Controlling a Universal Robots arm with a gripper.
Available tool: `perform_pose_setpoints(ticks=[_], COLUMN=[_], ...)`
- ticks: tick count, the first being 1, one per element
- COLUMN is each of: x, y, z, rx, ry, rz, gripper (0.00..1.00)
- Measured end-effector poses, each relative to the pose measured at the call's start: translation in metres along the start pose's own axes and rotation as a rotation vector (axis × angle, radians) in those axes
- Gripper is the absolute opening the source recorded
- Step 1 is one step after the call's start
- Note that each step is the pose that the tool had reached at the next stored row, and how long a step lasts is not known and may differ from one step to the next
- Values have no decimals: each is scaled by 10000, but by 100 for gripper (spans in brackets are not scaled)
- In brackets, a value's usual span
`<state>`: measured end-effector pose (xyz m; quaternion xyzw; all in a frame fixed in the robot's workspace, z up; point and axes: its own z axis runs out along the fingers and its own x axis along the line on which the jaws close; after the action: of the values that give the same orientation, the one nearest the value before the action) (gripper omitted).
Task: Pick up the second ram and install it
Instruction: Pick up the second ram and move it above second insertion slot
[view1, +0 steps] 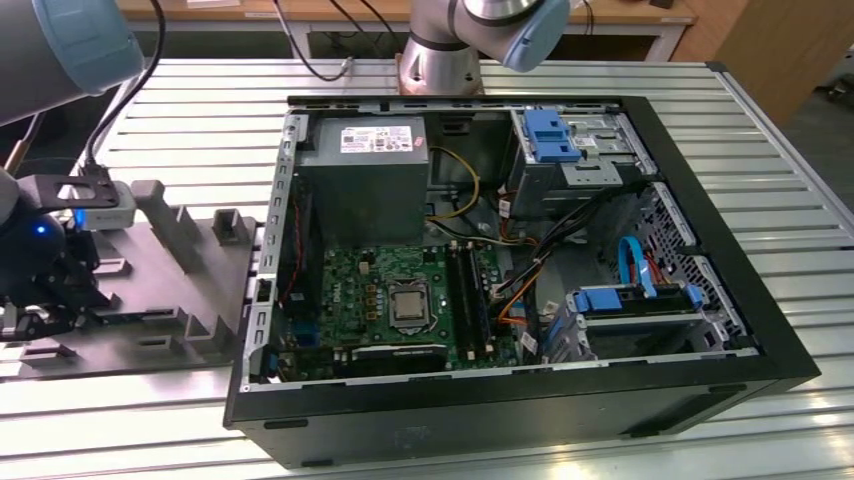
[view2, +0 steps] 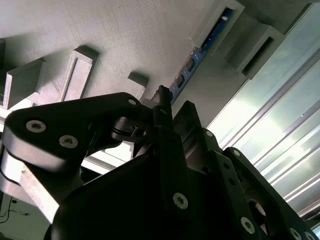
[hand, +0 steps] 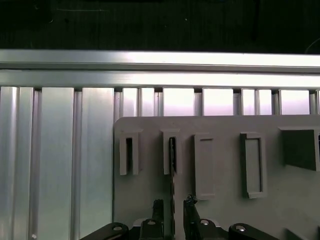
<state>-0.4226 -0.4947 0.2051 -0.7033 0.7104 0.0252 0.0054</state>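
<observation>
At the jaws, a narrow opening, with one fingertip (hand: 158, 206) to each side of the second ram (hand: 172, 155). Flanking its thin edge and, by the look of the gaps, clamped on nothing yet.

Seen edge-on in the first wrist view. In the second wrist view, the same ram (view2: 198, 55) as a blue-green strip running away from the jaws into a grey end block.

Stood upright in the slots of the grey holder tray (hand: 145, 200), presumably to leave both flat faces free for a pinch from above.

Beneath the tray, the ribbed metal counter (hand: 55, 165).

Right beside the tray, toward the exterior view's right, the open computer case (view1: 534, 425). Laid on its side, likely to turn the motherboard (view1: 387, 290) upward for a straight-down insertion.
</observation>
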Motion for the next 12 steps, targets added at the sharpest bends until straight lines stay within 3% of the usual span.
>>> perform_pose_setpoints(ticks=[12], x=[3], y=[1], z=[66], rx=[0], ry=[-16], rz=[-2], gripper=[30])
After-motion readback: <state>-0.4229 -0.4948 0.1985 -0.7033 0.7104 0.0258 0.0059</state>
